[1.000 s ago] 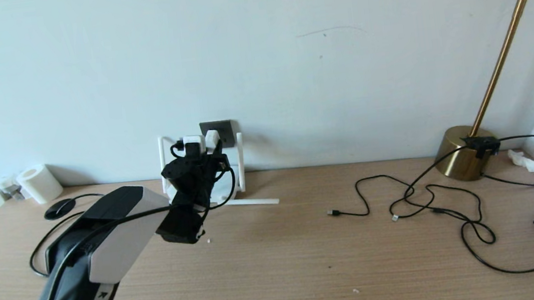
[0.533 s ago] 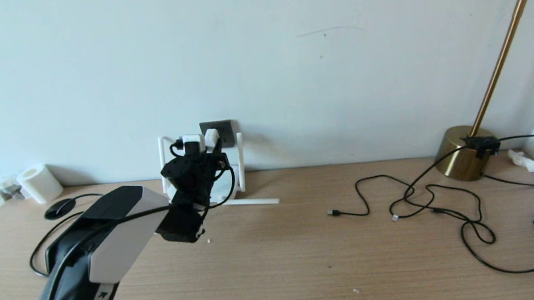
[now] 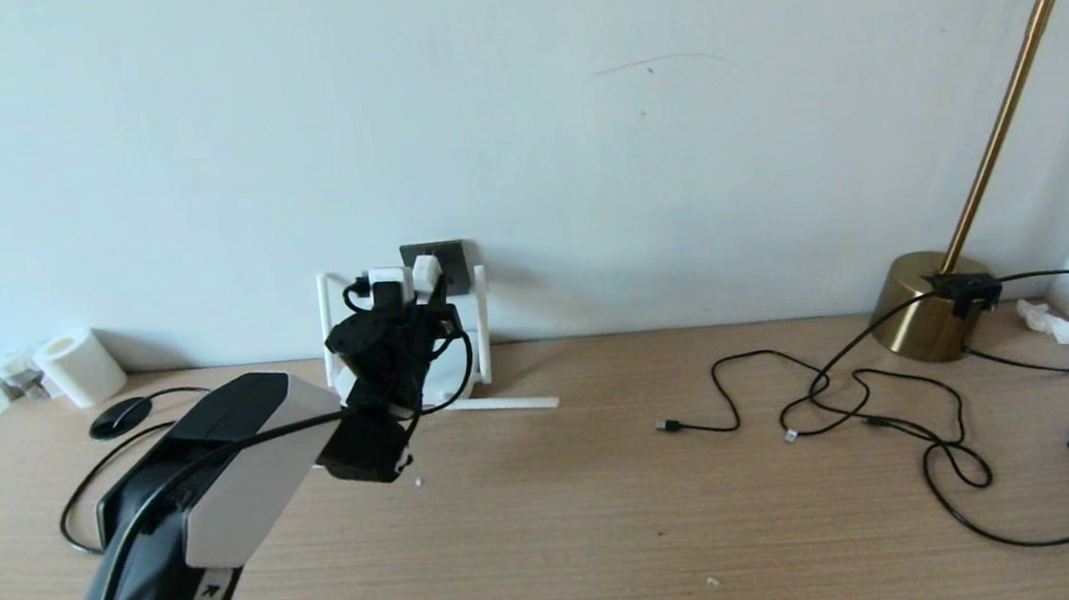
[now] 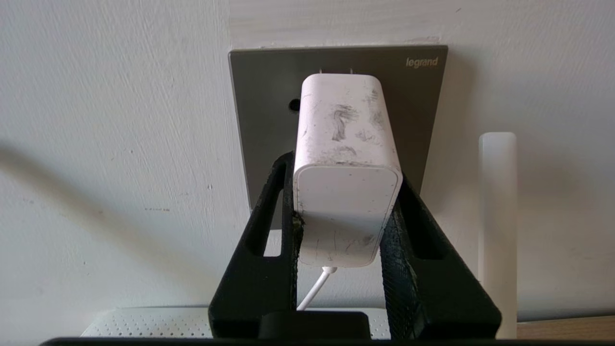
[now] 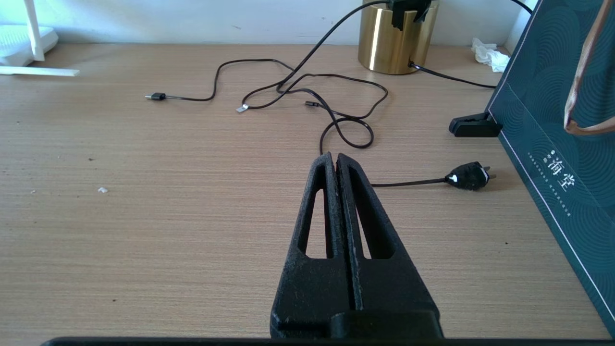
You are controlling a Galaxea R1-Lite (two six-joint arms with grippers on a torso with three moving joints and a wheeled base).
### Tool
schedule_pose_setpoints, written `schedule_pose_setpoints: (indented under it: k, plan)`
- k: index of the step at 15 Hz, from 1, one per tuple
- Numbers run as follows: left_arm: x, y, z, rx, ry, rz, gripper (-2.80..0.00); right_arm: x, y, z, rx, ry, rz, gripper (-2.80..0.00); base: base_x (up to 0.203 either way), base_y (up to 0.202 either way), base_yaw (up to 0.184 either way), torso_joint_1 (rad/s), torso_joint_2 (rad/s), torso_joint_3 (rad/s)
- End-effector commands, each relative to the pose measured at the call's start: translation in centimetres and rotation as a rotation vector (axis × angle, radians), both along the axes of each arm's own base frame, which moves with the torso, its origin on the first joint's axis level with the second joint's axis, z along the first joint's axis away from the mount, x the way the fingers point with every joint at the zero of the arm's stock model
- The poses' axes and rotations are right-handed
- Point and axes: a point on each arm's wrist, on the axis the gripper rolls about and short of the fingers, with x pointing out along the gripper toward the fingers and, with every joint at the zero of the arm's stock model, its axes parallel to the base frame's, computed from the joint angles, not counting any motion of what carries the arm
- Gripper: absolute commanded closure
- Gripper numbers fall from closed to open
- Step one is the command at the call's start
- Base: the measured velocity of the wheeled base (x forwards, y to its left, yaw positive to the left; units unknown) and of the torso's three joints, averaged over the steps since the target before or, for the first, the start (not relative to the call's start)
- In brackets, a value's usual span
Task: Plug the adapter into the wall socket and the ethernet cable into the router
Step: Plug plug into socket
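metal prongs (image 4: 335,71) (left wrist view only) at the wall socket (image 4: 269,96)

The left arm reaches forward from the lower left of the head view, its white and black forearm rising toward the wall. The left claw (image 4: 343,211) is at the end of it, pointing at the wall, and its two black fingers (image 4: 269,226) press on both sides of the adapter (image 4: 345,158), holding it firmly between them. The right claw (image 5: 336,163) is low above the table (image 5: 144,216), pointing forward, with its fingers pressed together and nothing between them.
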Motion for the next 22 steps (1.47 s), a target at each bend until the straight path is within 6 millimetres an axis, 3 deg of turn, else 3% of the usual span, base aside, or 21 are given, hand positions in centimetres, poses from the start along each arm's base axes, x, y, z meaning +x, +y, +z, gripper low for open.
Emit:
schedule_pose_setpoints:
  k: [1, 22]
  plan:
    - [0.12, -0.02, 0.08, -0.003, -0.011, 0.002, 0.00, 0.00, 0.00, 0.00, 0.000, 0.000, 0.000, 0.00, 0.000, 0.000, 0.000, 0.000, 0.00, 0.000]
    - [-0.13, -0.18, -0.78, 0.000, 0.014, 0.002, 0.00, 0.00, 0.00, 0.00, 0.000, 0.000, 0.000, 0.00, 0.000, 0.000, 0.000, 0.000, 0.00, 0.000]
